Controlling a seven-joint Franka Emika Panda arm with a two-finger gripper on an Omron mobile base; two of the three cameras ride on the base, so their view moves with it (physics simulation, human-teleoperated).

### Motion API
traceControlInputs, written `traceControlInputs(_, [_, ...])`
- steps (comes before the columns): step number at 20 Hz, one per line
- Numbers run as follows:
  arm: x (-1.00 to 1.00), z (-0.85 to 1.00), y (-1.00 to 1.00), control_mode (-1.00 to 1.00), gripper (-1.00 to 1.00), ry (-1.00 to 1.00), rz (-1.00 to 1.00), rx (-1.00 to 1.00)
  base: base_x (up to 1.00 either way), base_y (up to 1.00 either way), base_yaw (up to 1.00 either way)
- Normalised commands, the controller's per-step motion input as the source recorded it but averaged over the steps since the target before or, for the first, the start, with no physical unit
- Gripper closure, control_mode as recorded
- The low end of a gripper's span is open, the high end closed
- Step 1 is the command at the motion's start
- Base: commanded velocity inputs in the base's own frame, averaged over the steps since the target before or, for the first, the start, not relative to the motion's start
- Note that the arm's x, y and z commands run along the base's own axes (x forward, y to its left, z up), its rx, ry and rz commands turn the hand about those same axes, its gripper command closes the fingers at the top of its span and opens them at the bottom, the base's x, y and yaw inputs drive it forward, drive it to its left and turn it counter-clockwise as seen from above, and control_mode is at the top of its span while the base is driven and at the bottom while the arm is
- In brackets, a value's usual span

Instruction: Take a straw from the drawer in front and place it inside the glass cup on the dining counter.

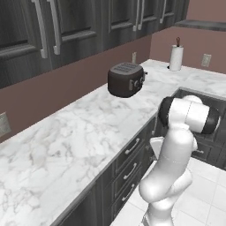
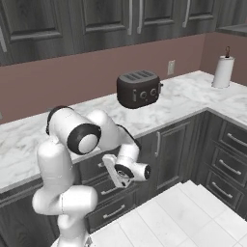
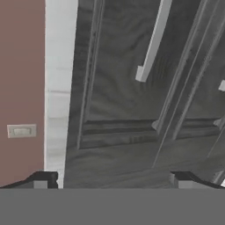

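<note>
My gripper (image 3: 113, 180) is open with nothing between its fingers, and its two dark fingertips (image 3: 41, 179) stand far apart. It points at the shut drawer (image 3: 118, 88), a dark grey wood-grain front just under the marble counter edge (image 3: 59, 88). The drawer's silver bar handle (image 3: 151, 44) lies ahead of the fingers, a short way off. In the right base view the hand (image 2: 120, 172) hangs low in front of the stacked drawer fronts. The hand view is rolled, so the room's up is at its left. The straw, the glass cup and the dining counter are out of view.
A dark toaster (image 1: 126, 79) and a paper towel roll (image 1: 176, 57) stand on the marble wall counter (image 1: 66, 145). Dark upper cabinets (image 2: 130, 19) hang above. More drawers (image 2: 226, 166) line the corner at the right. White tiled floor (image 2: 178, 217) lies below.
</note>
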Motion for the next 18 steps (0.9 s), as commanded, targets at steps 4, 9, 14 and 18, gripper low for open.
traceControlInputs(4, [0.49, -0.33, 0.00, -1.00, -1.00, -0.01, 0.04, 0.21, 0.00, 0.00, 0.00])
traceControlInputs(9, [0.37, -0.44, 0.00, -1.00, -1.00, -0.03, 0.01, 0.10, 0.00, 0.00, 0.00])
traceControlInputs(14, [0.42, -0.11, 0.01, -1.00, -1.00, -0.05, 0.00, 0.06, 0.00, 0.00, 0.00])
traceControlInputs(18, [0.56, -0.03, 0.03, -1.00, -1.00, 0.00, 0.00, 0.03, 0.00, 0.00, 0.00])
